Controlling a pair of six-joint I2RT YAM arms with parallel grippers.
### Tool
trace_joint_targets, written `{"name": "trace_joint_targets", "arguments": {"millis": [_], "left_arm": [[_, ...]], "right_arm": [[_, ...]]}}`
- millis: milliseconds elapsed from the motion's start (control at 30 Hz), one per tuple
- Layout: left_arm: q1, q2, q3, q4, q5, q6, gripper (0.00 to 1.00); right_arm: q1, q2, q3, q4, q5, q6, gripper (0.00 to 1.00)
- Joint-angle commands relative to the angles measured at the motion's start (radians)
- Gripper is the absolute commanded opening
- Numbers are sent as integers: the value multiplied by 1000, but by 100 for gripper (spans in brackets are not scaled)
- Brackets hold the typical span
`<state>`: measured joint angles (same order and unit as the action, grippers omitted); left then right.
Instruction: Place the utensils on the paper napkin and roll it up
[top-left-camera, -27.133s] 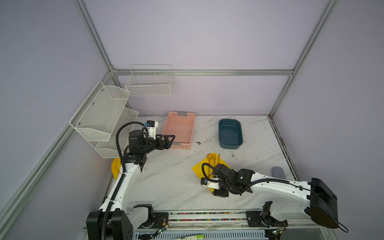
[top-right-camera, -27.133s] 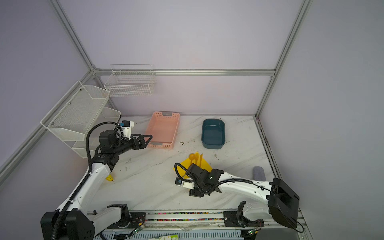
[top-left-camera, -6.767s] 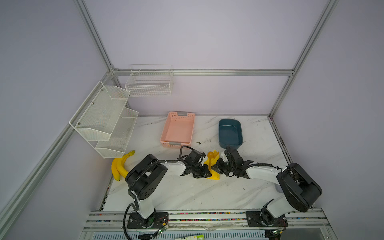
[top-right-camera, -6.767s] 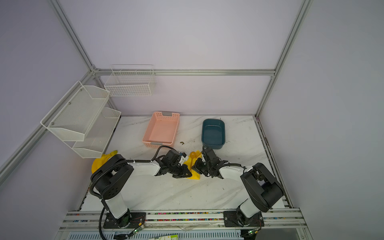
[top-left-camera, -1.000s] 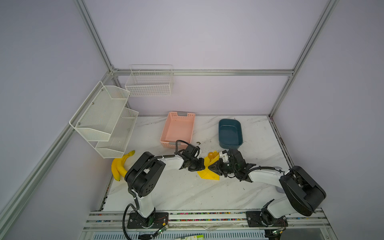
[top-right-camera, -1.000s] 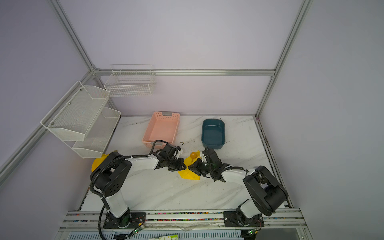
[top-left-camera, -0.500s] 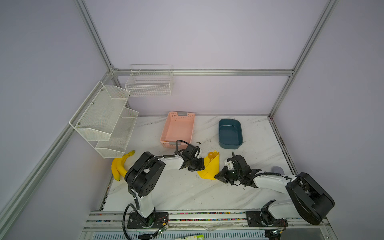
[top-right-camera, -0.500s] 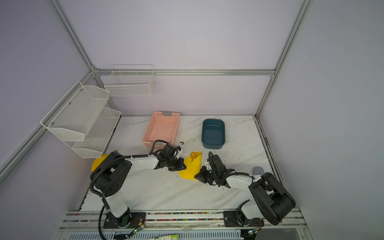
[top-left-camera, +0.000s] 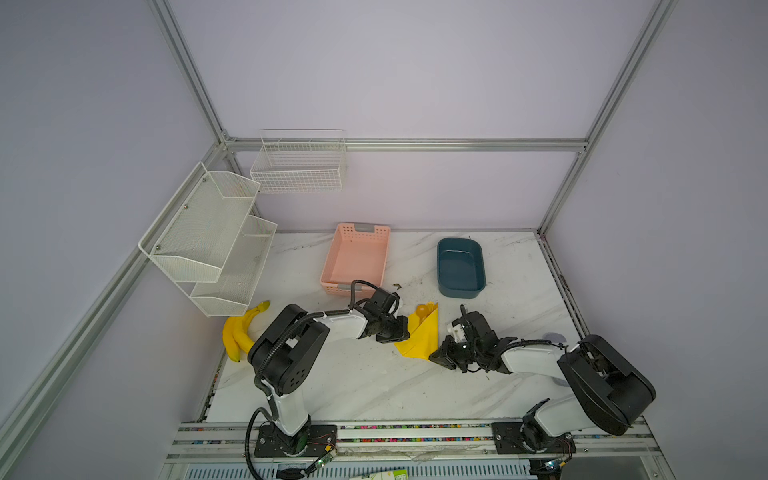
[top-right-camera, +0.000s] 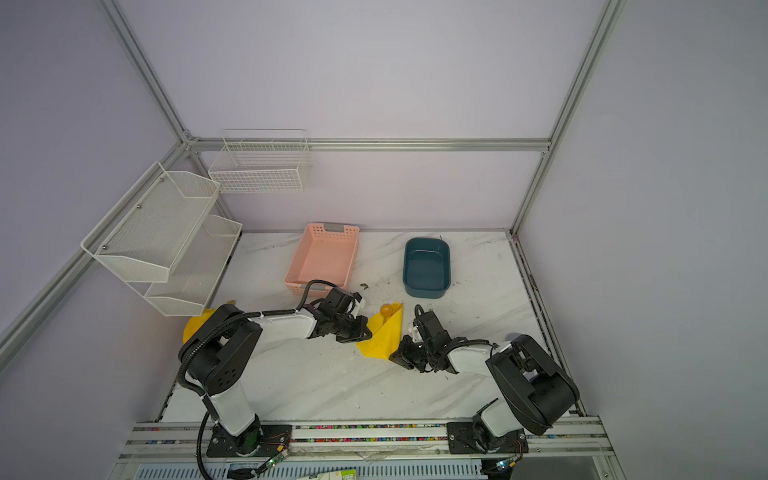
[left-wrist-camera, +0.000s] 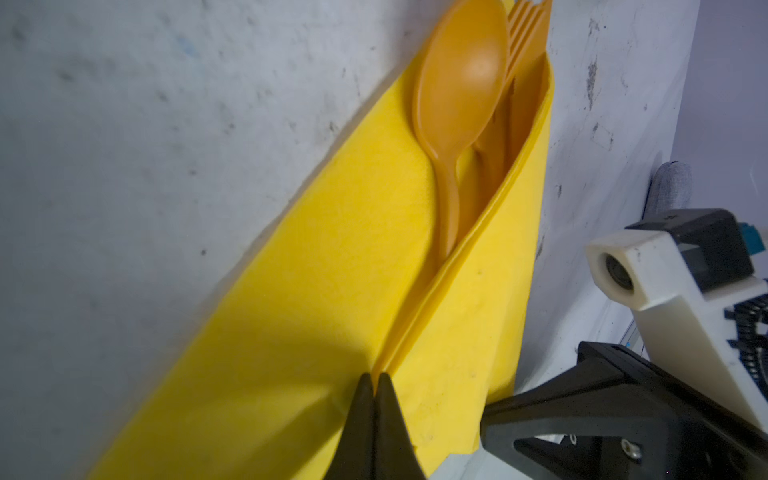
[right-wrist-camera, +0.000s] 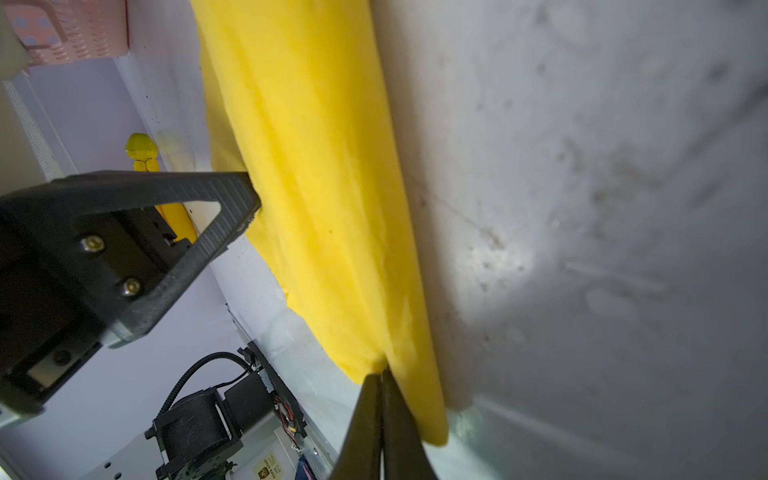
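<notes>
Yellow paper napkin lies folded over the utensils on the marble table, spoon bowl poking out the far end. Jaws clamped on paper both sides: left gripper at its left edge, right gripper at its near corner.

Left arm: is lying low, reaching toward the middle.
Left gripper: is pinching the paper napkin, jaws together.
Right arm: is stretching low toward the middle.
Right gripper: is pinching the paper napkin's corner.
</notes>
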<state>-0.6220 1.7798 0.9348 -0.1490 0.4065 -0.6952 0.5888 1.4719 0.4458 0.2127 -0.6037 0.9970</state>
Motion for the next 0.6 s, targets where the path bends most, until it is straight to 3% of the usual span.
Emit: {"name": "trace_joint_targets", "arguments": {"millis": [0,567], "left_arm": [[1,-74,58,-10,-1,24,3],[-50,26,105,-23,28,46,6]], "right_arm": [[-7,0,-4,-15,13,-3,7],[-14,-27,0,-28,11,5,7]]}}
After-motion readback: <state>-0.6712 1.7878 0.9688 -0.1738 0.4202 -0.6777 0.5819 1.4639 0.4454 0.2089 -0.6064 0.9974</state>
